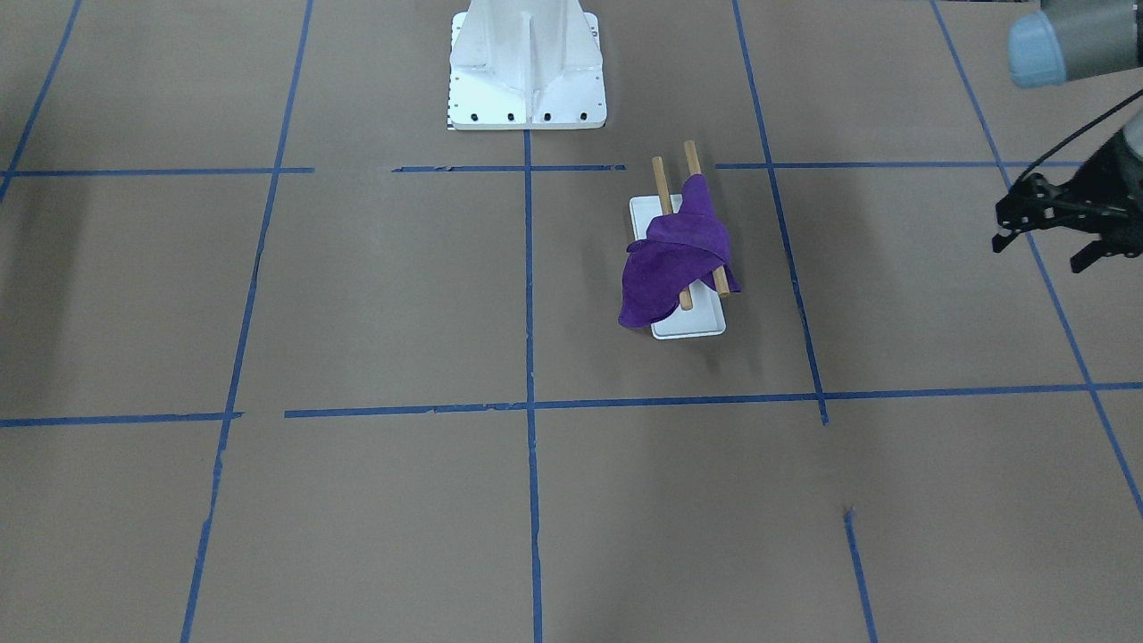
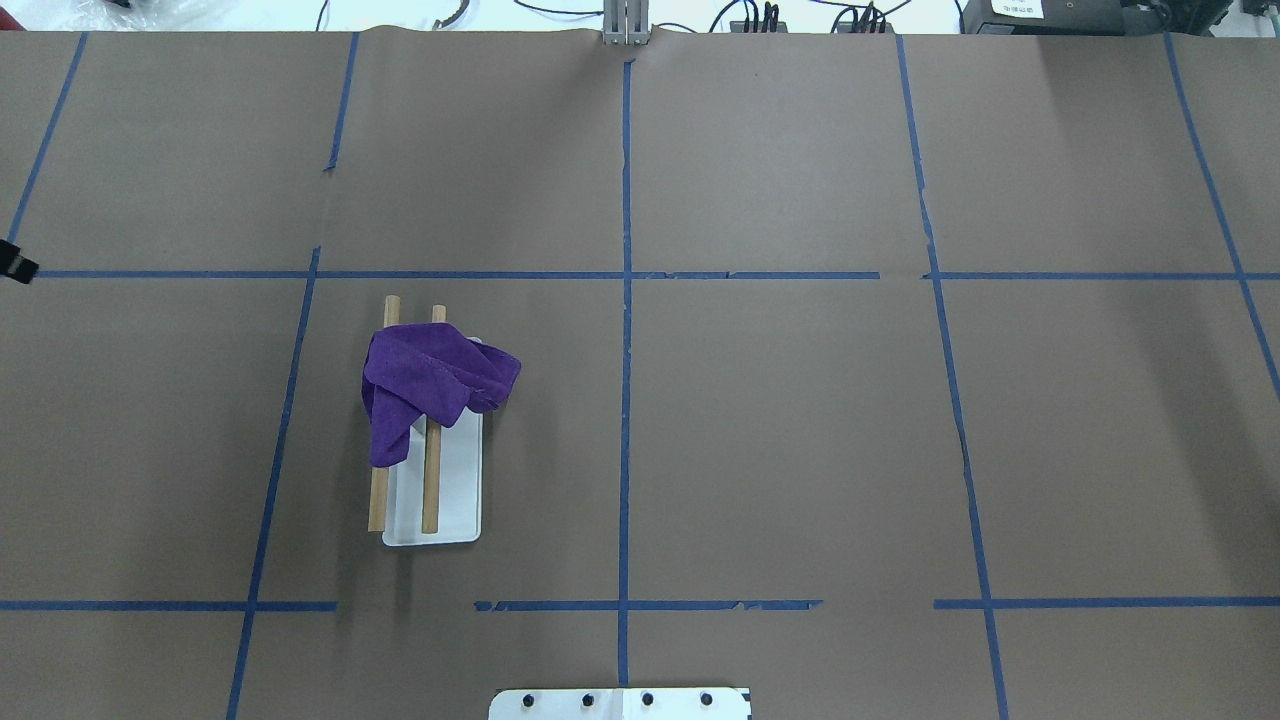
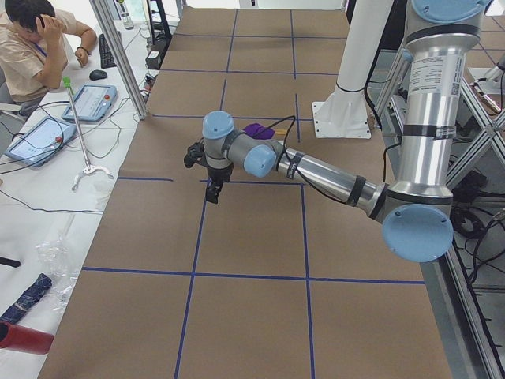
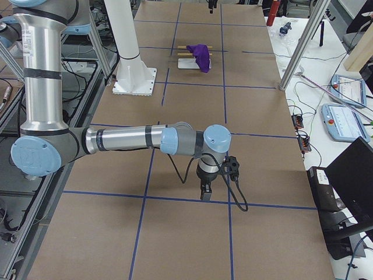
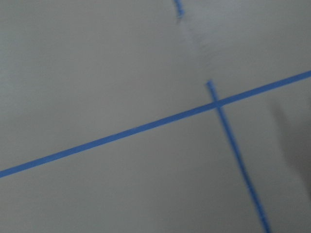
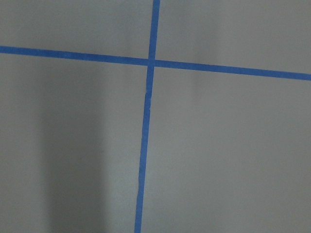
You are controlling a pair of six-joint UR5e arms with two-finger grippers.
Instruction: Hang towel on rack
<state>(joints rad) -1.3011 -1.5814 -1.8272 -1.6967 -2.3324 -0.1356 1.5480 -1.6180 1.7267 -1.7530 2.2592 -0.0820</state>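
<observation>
Front-facing view: purple towel [image 1: 676,259] is draped over both wooden dowels of the rack [image 1: 693,325], bunched toward the end away from the white pedestal [image 1: 527,64] and spilling past the base edge on one side. The rack sits on the brown desk [image 1: 375,295] just off the centre tape line, on the robot's left half. The left end effector [image 1: 1038,253] hangs at the frame edge, well apart from the rack, fingers spread, nothing in it. Overhead view: towel [image 2: 432,385] covers the far part of the dowels, with the near dowel ends and white base of the rack [image 2: 456,495] bare; only a black sliver of the left end effector [image 2: 16,265] shows at the left edge. Left side view: the near arm is stretched out low over the desk, left end effector [image 3: 203,175] above a tape line, and the towel [image 3: 257,130] is partly hidden behind the wrist. Right side view: right end effector [image 4: 204,190] points down over the near desk, far from the rack [image 4: 184,64] and towel [image 4: 201,54]; can't tell how wide its fingers are. Left wrist view: blurred desk and tape only. Right wrist view: desk and a tape cross, no fingers visible.
</observation>
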